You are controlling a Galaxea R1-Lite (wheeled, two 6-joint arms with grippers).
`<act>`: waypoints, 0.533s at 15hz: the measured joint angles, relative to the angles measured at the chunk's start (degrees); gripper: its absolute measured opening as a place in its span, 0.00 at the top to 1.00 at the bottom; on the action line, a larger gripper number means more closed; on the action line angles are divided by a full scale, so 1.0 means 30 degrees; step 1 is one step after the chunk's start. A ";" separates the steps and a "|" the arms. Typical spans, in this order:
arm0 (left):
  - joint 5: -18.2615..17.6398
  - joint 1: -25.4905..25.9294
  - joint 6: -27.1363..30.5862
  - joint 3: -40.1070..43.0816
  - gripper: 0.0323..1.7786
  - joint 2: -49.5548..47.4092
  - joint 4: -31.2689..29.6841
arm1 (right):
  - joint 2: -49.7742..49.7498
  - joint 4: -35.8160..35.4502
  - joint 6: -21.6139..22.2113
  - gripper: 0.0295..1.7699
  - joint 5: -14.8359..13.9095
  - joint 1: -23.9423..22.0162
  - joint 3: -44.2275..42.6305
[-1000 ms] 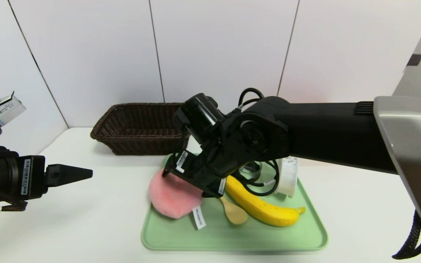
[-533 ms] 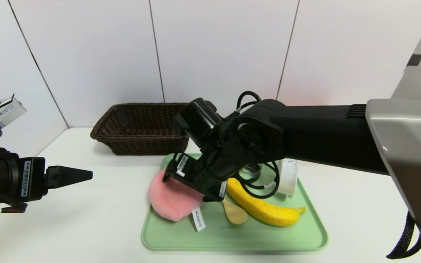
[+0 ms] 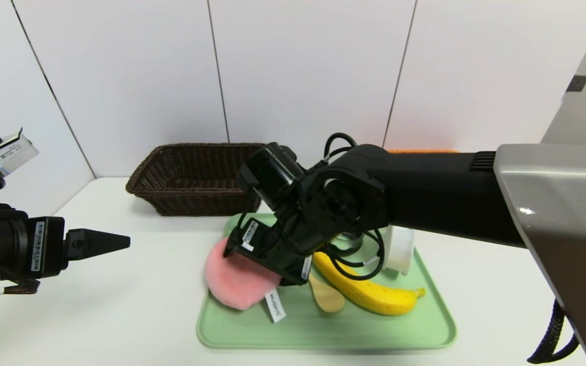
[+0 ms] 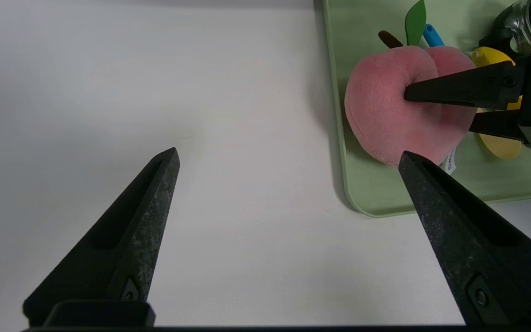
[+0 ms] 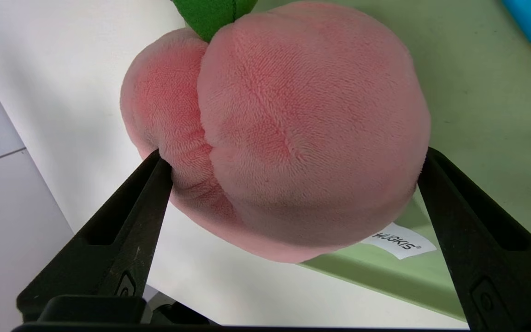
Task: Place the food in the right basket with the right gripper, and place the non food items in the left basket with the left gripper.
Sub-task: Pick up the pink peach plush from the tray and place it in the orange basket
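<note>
A pink plush peach [image 3: 232, 284] [image 5: 284, 129] lies at the left edge of the green tray [image 3: 323, 330], partly overhanging it. My right gripper [image 5: 294, 154] is open, one finger against each side of the peach. Beside it on the tray lie the yellow banana [image 3: 369, 292], the tan spoon [image 3: 326, 297], the white tape roll [image 3: 400, 249] and the glass cup [image 3: 346, 241], partly hidden by the arm. My left gripper [image 3: 120, 241] [image 4: 288, 153] hovers open and empty over bare table left of the tray. The dark left basket [image 3: 191, 178] stands behind. Only an orange sliver of the right basket [image 3: 415, 151] shows above my right arm.
White wall panels close off the back and the left side of the white table [image 3: 120, 315]. The right arm spans the right half of the head view and hides what is behind it.
My right arm has shifted slightly left and lower onto the peach, nudging it a little leftwards. The left arm has not moved.
</note>
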 joint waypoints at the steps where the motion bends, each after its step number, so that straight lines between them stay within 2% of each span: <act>1: -0.0024 0.0000 0.0000 0.0000 0.05 0.0028 0.0000 | 0.0020 -0.0191 0.0240 0.03 0.0016 -0.0008 0.0000; 8: -0.0345 0.0016 0.0000 0.0037 0.05 0.0093 0.0000 | 0.0093 -0.1406 0.0528 0.03 -0.0110 -0.0061 0.0000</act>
